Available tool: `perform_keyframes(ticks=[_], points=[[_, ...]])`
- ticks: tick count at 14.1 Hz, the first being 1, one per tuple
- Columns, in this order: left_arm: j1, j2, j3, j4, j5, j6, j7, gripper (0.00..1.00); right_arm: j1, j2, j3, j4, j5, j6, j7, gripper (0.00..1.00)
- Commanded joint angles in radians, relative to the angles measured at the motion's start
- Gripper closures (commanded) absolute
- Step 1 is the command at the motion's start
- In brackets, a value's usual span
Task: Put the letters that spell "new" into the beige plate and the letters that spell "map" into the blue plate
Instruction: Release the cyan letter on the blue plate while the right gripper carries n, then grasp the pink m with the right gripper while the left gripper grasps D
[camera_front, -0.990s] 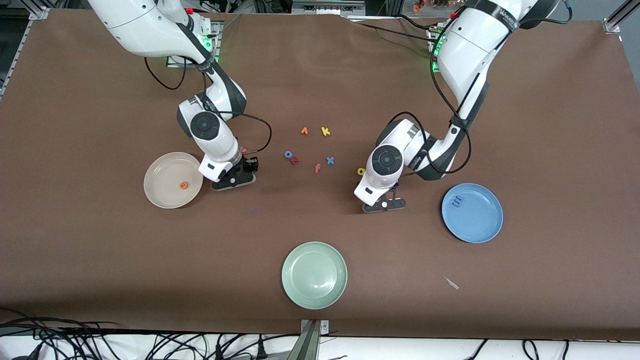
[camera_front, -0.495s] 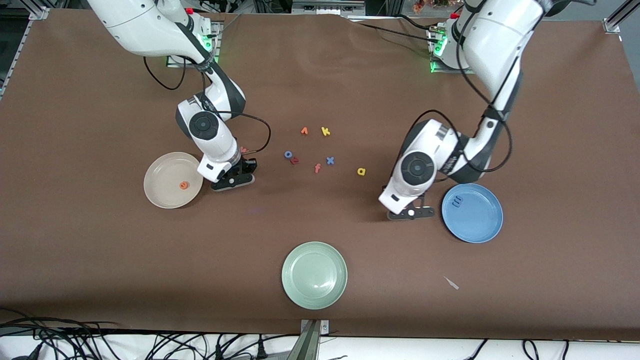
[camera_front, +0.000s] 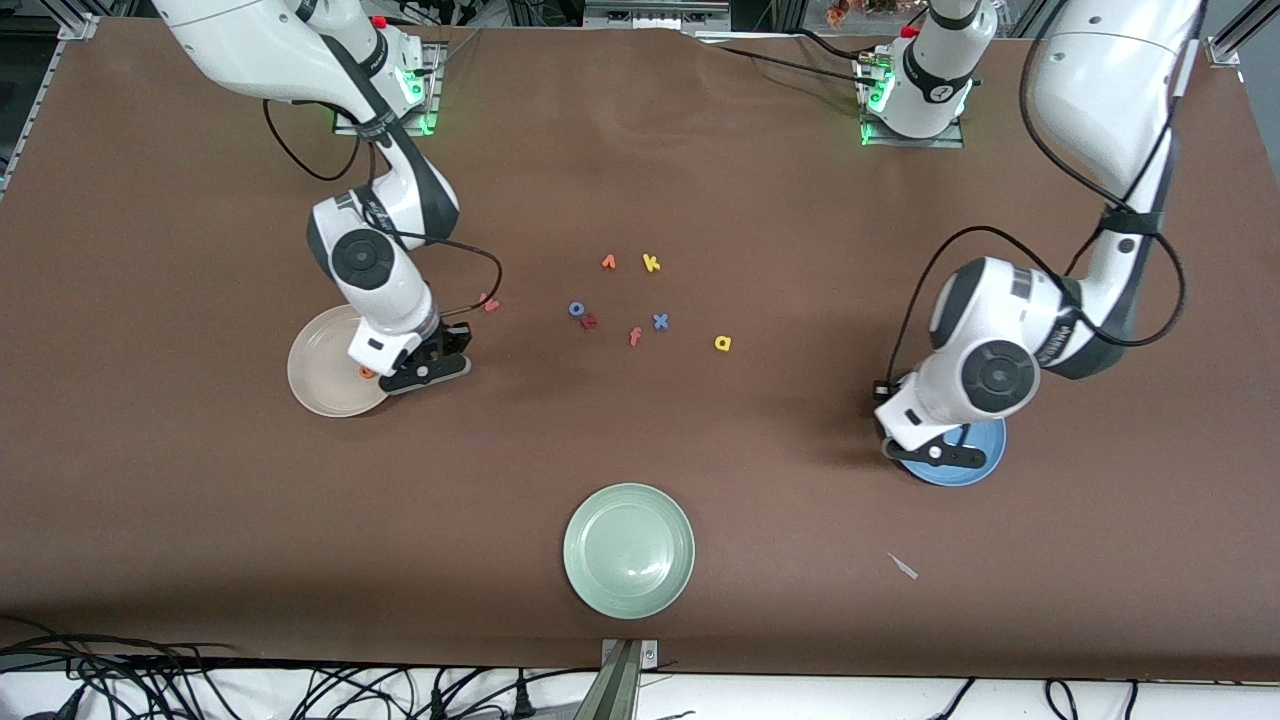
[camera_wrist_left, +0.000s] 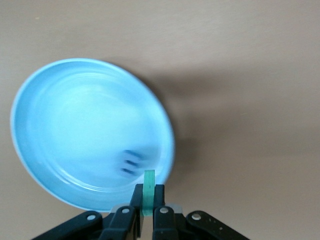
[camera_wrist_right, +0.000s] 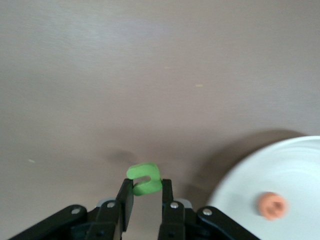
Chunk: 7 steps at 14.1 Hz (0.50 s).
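Left pincer (camera_wrist_left: 148, 216) pinching teal p (camera_wrist_left: 148, 192) over blue plate (camera_wrist_left: 60, 125); right pincer (camera_wrist_right: 143, 200) clamping green n (camera_wrist_right: 144, 180) beside beige plate (camera_wrist_right: 280, 170). Foam's light, squashy: gripping edge-on, gently.

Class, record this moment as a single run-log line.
left gripper: shut on teal p, over blue plate | right gripper: shut on green n, beside beige plate
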Motion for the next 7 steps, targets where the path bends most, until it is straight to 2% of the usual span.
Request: perform_keyframes(ticks=[1, 2, 3, 4, 6, 7], points=[[0.081, -0.009, -0.016, -0.031, 0.027, 0.011, 0.133, 1.00, -0.005, -0.068, -0.054, -0.074, -0.010, -0.001, -0.112, 0.72], [0.101, -0.002, -0.016, -0.033, 0.027, 0.028, 0.158, 1.00, -0.005, -0.086, -0.081, -0.091, -0.008, 0.000, -0.156, 0.72], [0.104, 0.012, -0.016, -0.031, 0.026, 0.038, 0.161, 0.75, -0.005, -0.103, -0.104, -0.105, -0.006, 0.002, -0.195, 0.72], [0.104, 0.012, -0.016, -0.026, 0.019, 0.040, 0.160, 0.01, -0.005, -0.115, -0.122, -0.122, 0.000, 0.002, -0.218, 0.72], [0.095, 0.009, -0.018, -0.025, 0.015, 0.035, 0.150, 0.00, -0.006, -0.128, -0.134, -0.162, 0.004, 0.034, -0.219, 0.71], [0.092, 0.004, -0.022, -0.023, 0.015, 0.029, 0.147, 0.00, -0.008, -0.128, -0.136, -0.177, 0.013, 0.054, -0.219, 0.59]])
